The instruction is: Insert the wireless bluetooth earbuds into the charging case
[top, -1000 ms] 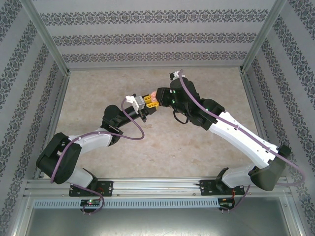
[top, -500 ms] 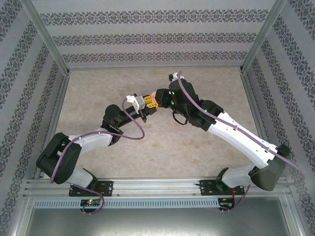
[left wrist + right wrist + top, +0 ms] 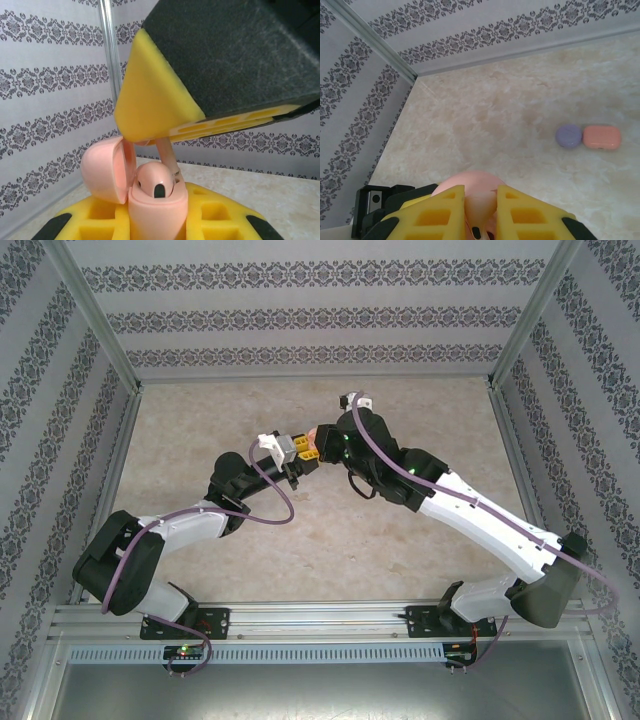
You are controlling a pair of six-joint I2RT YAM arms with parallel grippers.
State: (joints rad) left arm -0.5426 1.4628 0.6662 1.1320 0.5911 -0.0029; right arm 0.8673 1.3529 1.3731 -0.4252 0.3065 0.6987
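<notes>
Over the last second the right hand [image 3: 320, 440] had edged slightly leftward, already beside the left hand [image 3: 303, 452] above the middle of the worktop [image 3: 400, 540], which I judged to be the closing push of an insertion. The left hand was clamped on the salmon charging case [image 3: 157, 212], its lid [image 3: 107, 167] swung open. The right hand was pinched on a pale earbud [image 3: 167, 150] whose stem ran down to the case's mouth, where a rounded head [image 3: 156, 181] sat nearly flush. Whether it was fully seated was unclear. A purple case [image 3: 568, 135] and a pink case [image 3: 602, 136] lay touching each other, well apart from the hands. Only the raised lid stood near the path.
</notes>
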